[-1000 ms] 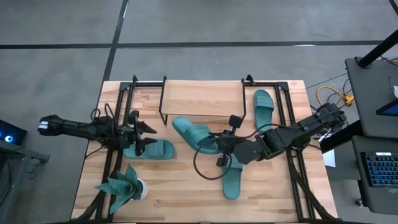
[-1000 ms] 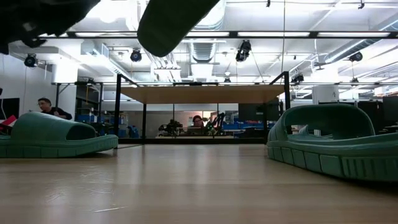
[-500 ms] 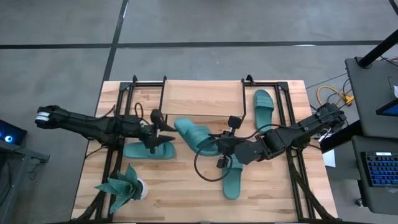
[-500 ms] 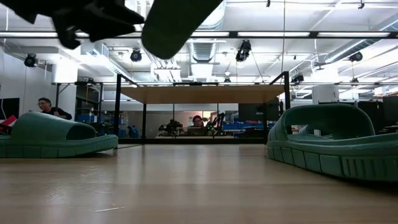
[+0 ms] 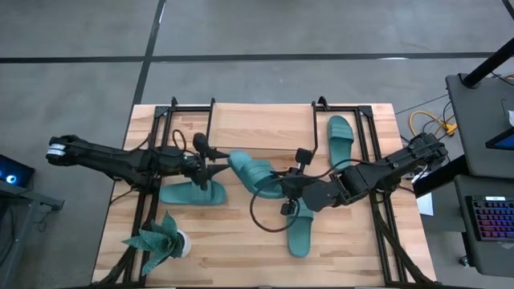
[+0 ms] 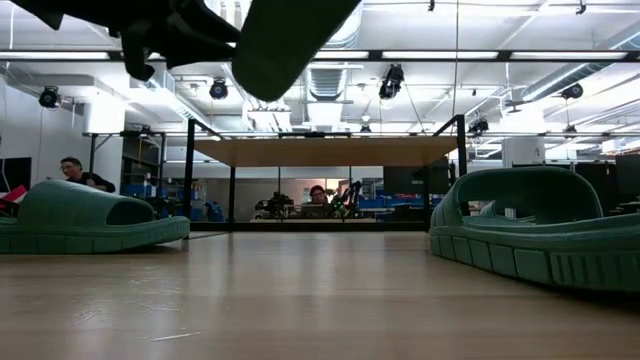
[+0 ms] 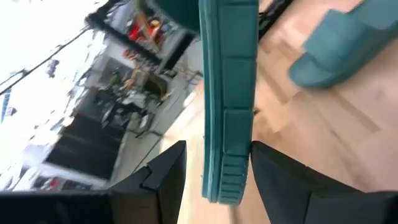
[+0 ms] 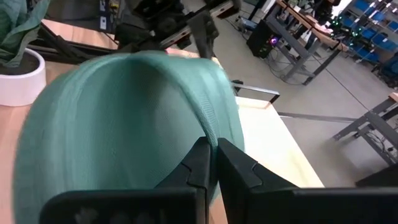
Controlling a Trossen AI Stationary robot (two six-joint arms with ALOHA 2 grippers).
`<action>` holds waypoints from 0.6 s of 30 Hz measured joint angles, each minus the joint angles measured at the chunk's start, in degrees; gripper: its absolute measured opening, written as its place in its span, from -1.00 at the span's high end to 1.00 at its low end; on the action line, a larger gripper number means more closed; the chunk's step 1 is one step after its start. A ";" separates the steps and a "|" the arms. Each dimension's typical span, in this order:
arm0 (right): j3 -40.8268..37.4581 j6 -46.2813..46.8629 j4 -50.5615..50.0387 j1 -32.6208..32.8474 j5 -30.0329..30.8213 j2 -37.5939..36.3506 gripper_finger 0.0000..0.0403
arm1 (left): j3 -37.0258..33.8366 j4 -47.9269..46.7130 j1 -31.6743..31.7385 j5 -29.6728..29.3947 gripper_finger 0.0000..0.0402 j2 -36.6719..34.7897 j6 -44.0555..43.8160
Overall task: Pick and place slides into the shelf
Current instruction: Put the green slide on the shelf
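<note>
Three teal slides lie sole-down on the table: one at the left (image 5: 193,193), one at the far right (image 5: 340,138), one near the front (image 5: 301,233). A further slide (image 5: 253,177) hangs in the air in front of the shelf (image 5: 261,128), and my right gripper (image 5: 283,191) is shut on it. My left gripper (image 5: 215,163) is open. In its wrist view its two fingers (image 7: 165,177) stand on either side of that slide's free end (image 7: 227,155), with a gap showing at one side. My right gripper pinches the edge of the lifted slide's wide ribbed strap (image 8: 208,127) between its two shut fingers (image 8: 199,158). It comes from the table's right, slanting a little downward. The slide is clear of the table and tilted, its free end (image 6: 290,35) toward the left arm.
A spiky green plant in a white pot (image 5: 159,243) stands at the near left corner. Black metal frames (image 5: 157,120) run along both table sides. Bare tabletop (image 6: 320,290) lies between the resting slides. People sit at desks in the room behind.
My left gripper has risen from over the left slide and moved toward the table's right. It has tipped up toward level, and its fingers now straddle the lifted slide's free end. The right arm has kept still.
</note>
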 joint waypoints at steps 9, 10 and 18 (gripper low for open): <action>0.00 -1.90 1.16 0.02 -0.08 -0.35 0.94 | -0.01 -0.59 0.09 1.25 0.18 0.46 -0.57; 0.00 -2.12 1.47 0.02 -0.08 -0.35 0.94 | -0.01 -0.43 0.09 1.51 0.18 0.91 -0.58; 0.00 -2.95 1.53 -0.09 -0.08 -0.37 0.94 | -0.04 3.96 0.25 1.62 0.18 4.48 -0.12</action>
